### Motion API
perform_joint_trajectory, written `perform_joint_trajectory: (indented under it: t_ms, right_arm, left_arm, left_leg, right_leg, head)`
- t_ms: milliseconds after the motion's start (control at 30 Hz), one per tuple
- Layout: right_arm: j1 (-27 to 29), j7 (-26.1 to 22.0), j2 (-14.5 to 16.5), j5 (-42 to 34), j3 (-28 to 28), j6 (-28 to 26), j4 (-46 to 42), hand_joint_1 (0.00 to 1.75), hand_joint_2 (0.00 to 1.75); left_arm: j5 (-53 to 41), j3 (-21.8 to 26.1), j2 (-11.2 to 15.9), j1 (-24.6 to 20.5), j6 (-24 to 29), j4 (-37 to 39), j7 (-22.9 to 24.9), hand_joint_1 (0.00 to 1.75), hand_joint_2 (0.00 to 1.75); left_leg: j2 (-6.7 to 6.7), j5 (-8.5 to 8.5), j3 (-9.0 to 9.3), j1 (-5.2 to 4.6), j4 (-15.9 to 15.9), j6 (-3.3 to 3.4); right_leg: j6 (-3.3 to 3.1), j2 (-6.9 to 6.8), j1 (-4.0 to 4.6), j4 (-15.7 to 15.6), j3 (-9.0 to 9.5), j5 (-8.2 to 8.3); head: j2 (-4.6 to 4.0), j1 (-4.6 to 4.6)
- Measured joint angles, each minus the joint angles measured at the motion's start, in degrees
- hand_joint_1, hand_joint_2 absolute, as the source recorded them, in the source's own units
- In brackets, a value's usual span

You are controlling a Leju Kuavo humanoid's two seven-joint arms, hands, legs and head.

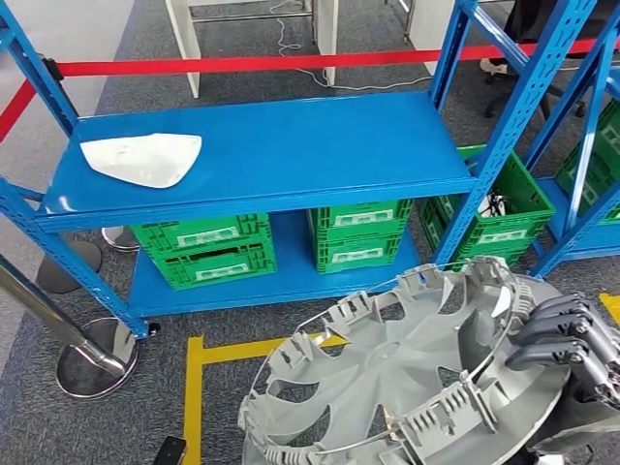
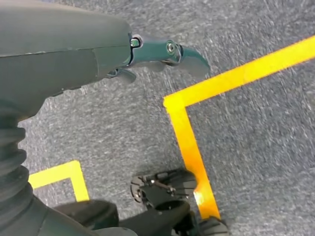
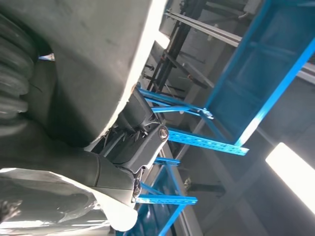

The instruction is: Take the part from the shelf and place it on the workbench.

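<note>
Head view: right hand (image 1: 577, 339) grips the large grey plastic wheel cover (image 1: 410, 383) at its rim on the robot's right, dark fingers curled over the edge. The cover is off the blue steel shelf (image 1: 270, 155), held low in front of the body with its ribbed back side up and a thin wire ring around it. No counter in sight, so the carry is not done.

Left wrist view: left hand (image 2: 167, 51) hangs over grey carpet with yellow floor tape (image 2: 189, 142), fingers apart, holding nothing.

Risks, as I judge them:
- One-sided grip on a wide, light disc. The far edge has nothing under it; it could sag, twist or slide out of the fingers when the robot turns or walks.
- The cover sits near the blue shelf upright (image 1: 505, 136). A turn could clip the post or the green plastic crates (image 1: 204, 250) on the lower level.
- The wire ring and clips could snag on something.
- The cover blocks the downward view, so footing is hard to check.
- A white curved panel (image 1: 142, 158) lies at the shelf's left end, well apart from the cover.
</note>
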Motion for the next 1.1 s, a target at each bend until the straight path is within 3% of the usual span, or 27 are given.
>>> perform_joint_trajectory:
  t_ms: [100,133,167,200,267,333,367,433,467,533,600,633,667,700,733,800,833,900,967,1000,1033,1100]
  right_arm:
    - [0.30,0.00,-0.38,-0.32,-0.03,-0.01,0.01,1.75,1.75]
    - [0.36,0.00,-0.50,-0.39,-0.03,-0.02,0.01,1.75,1.75]
    - [0.41,0.00,-0.60,-0.43,-0.03,-0.02,0.02,1.75,1.75]
    - [0.43,0.00,-0.69,-0.45,-0.03,-0.01,0.02,1.75,1.75]
    - [0.44,0.00,-0.80,-0.45,-0.03,-0.01,0.02,1.75,1.75]
    - [0.44,-0.01,-0.86,-0.44,-0.02,-0.02,0.02,1.75,1.75]
    - [0.50,-0.02,-0.90,-0.38,-0.01,-0.02,0.02,1.75,1.75]
    - [0.74,-0.02,-0.96,0.14,-0.01,-0.03,-0.01,1.75,1.75]
    - [0.83,0.01,-0.99,0.53,-0.02,-0.03,-0.08,1.75,1.75]
    - [0.98,0.11,-1.02,1.19,-0.03,-0.04,-0.32,1.75,1.75]
    - [1.15,0.22,-1.04,1.44,-0.02,-0.03,-0.49,1.75,1.75]
    - [1.21,0.24,-1.05,1.45,-0.02,-0.04,-0.51,1.75,1.75]
    - [1.23,0.26,-1.05,1.44,-0.02,-0.04,-0.53,1.75,1.75]
    - [1.24,0.26,-1.05,1.41,-0.02,-0.04,-0.57,1.75,1.75]
    - [1.26,0.26,-1.05,1.37,-0.02,-0.05,-0.61,1.75,1.75]
    - [1.29,0.26,-1.05,1.33,-0.02,-0.06,-0.72,1.75,1.75]
    - [1.32,0.26,-1.06,1.35,-0.03,-0.07,-0.74,1.75,1.75]
    - [1.37,0.28,-1.08,1.40,-0.04,-0.08,-0.81,1.75,1.75]
    - [1.58,0.32,-1.10,1.40,-0.08,-0.09,-1.00,1.75,1.75]
    - [1.68,0.35,-1.11,1.35,-0.10,-0.11,-1.10,1.75,1.75]
    - [1.75,0.38,-1.14,1.21,-0.13,-0.13,-1.17,1.75,1.75]
    - [1.84,0.43,-1.20,0.79,-0.15,-0.15,-1.19,1.75,1.75]
  left_arm:
    - [0.00,0.03,-0.10,-0.11,-0.11,0.00,0.05,0.00,1.75]
    - [0.00,0.03,-0.15,-0.08,-0.14,0.00,0.07,0.00,1.75]
    - [0.00,0.03,-0.17,-0.06,-0.16,0.00,0.08,0.00,1.75]
    - [0.01,0.03,-0.19,-0.07,-0.16,0.00,0.09,0.00,1.75]
    - [0.01,0.03,-0.24,-0.10,-0.16,0.00,0.09,0.00,1.75]
    - [0.01,0.03,-0.31,-0.12,-0.16,0.00,0.09,0.00,1.75]
    - [0.01,0.04,-0.32,-0.13,-0.16,0.00,0.08,0.00,1.75]
    - [0.05,0.15,-0.33,-0.07,-0.14,0.00,-0.21,0.00,1.75]
    - [0.11,0.30,-0.33,0.00,-0.03,0.00,-0.54,0.00,1.75]
    - [0.25,0.66,-0.34,0.16,0.38,0.00,-1.15,0.00,1.75]
    - [0.27,0.89,-0.35,0.20,0.78,0.00,-1.36,0.00,1.75]
    - [0.21,0.93,-0.36,0.19,0.87,0.00,-1.37,0.00,1.75]
    - [0.08,0.95,-0.37,0.19,0.93,0.00,-1.38,0.00,1.75]
    - [-0.05,0.97,-0.38,0.19,0.98,0.00,-1.38,0.00,1.75]
    - [-0.18,0.98,-0.40,0.19,1.03,0.00,-1.38,0.00,1.75]
    - [-0.37,1.01,-0.31,0.21,1.16,0.00,-1.33,0.00,1.75]
    - [-0.46,1.03,-0.27,0.25,1.22,0.00,-1.30,0.00,1.75]
    - [-0.80,1.05,-0.15,0.31,1.28,0.00,-1.09,0.00,1.75]
    - [-1.12,1.08,-0.22,0.24,1.24,0.00,-0.86,0.00,1.75]
    - [-1.20,1.10,-0.28,0.18,1.20,0.00,-0.81,0.00,1.75]
    - [-1.20,1.12,-0.35,0.15,1.17,0.00,-0.86,0.00,1.75]
    - [-1.09,1.20,-0.47,0.29,1.10,0.00,-1.23,0.00,1.75]
  left_leg:
    - [0.27,2.01,-2.44,0.02,-0.13,0.52]
    - [0.33,2.68,-3.35,-0.01,-0.03,0.48]
    - [0.40,3.33,-4.30,-0.03,0.08,0.40]
    - [0.45,3.95,-5.24,-0.02,0.26,0.27]
    - [0.46,5.00,-6.95,0.03,0.90,-0.13]
    - [0.37,5.83,-8.09,-0.13,1.78,-0.67]
    - [0.32,6.29,-8.37,-0.21,2.06,-0.93]
    - [0.37,7.26,-8.70,-0.16,2.11,-1.47]
    - [0.34,6.95,-8.93,-0.04,2.30,-1.79]
    - [0.25,3.16,-9.86,0.15,5.16,-2.47]
    - [0.17,-2.78,-11.24,0.23,11.89,-2.94]
    - [0.15,-4.46,-11.72,0.24,15.45,-3.01]
    - [0.12,-4.79,-11.70,0.24,17.90,-2.93]
    - [0.03,-3.93,-10.90,0.21,18.49,-2.71]
    - [-0.28,-2.42,-9.14,0.15,16.90,-2.31]
    - [-2.54,-0.18,-3.66,-0.08,9.03,-0.83]
    - [-3.78,0.01,-1.23,-0.17,5.14,-0.19]
    - [-4.81,-0.50,0.99,-0.42,1.09,0.49]
    - [-3.35,-0.35,1.17,-0.42,-0.31,0.36]
    - [-2.54,-0.11,1.24,-0.27,-0.93,0.36]
    - [-1.72,0.15,1.21,-0.10,-1.46,0.39]
    - [-0.13,0.53,0.75,0.00,-1.51,0.51]
  right_leg:
    - [0.48,0.16,-0.05,9.21,-2.89,-7.90]
    - [0.60,0.16,-0.06,12.36,-3.33,-9.25]
    - [0.70,0.15,-0.07,14.09,-3.08,-9.21]
    - [0.74,0.14,-0.07,13.91,-1.87,-7.96]
    - [0.72,0.13,-0.13,7.97,3.48,-5.02]
    - [0.45,0.19,-0.09,-0.18,9.46,-5.18]
    - [0.19,0.22,-0.02,-2.59,10.89,-5.88]
    - [-0.69,0.25,0.12,-3.53,10.62,-6.04]
    - [-1.20,0.27,0.12,-3.50,10.05,-5.65]
    - [-2.16,0.39,0.02,-3.52,8.87,-4.63]
    - [-2.54,0.75,0.07,-3.49,7.45,-3.47]
    - [-2.55,1.04,0.13,-3.43,6.86,-2.85]
    - [-2.53,1.40,0.22,-3.34,6.24,-2.23]
    - [-2.50,1.83,0.35,-3.24,5.61,-1.63]
    - [-2.47,2.33,0.51,-3.16,5.07,-1.07]
    - [-2.37,3.34,0.79,-3.06,4.05,-0.17]
    - [-2.22,3.85,0.80,-3.03,3.70,0.22]
    - [-1.61,4.96,0.59,-3.01,2.99,1.03]
    - [-0.87,5.72,0.47,-2.90,2.14,1.51]
    - [-0.56,5.13,0.54,-2.22,1.48,0.99]
    - [-0.26,4.09,0.61,-0.51,0.48,-0.22]
    - [0.25,1.64,0.45,6.40,-2.62,-4.23]
  head:
    - [0.00,0.09]
    - [0.00,0.07]
    - [0.00,0.06]
    - [0.00,0.07]
    - [0.00,0.08]
    - [0.00,0.11]
    - [0.00,0.14]
    - [0.00,0.16]
    - [0.00,0.15]
    - [0.00,0.06]
    - [0.00,-0.02]
    - [0.00,-0.04]
    - [0.00,-0.03]
    - [0.00,-0.04]
    - [0.00,-0.03]
    - [0.00,0.01]
    - [0.00,0.03]
    - [0.00,0.01]
    - [0.00,-0.08]
    - [0.00,0.04]
    - [0.00,0.20]
    - [0.00,0.46]
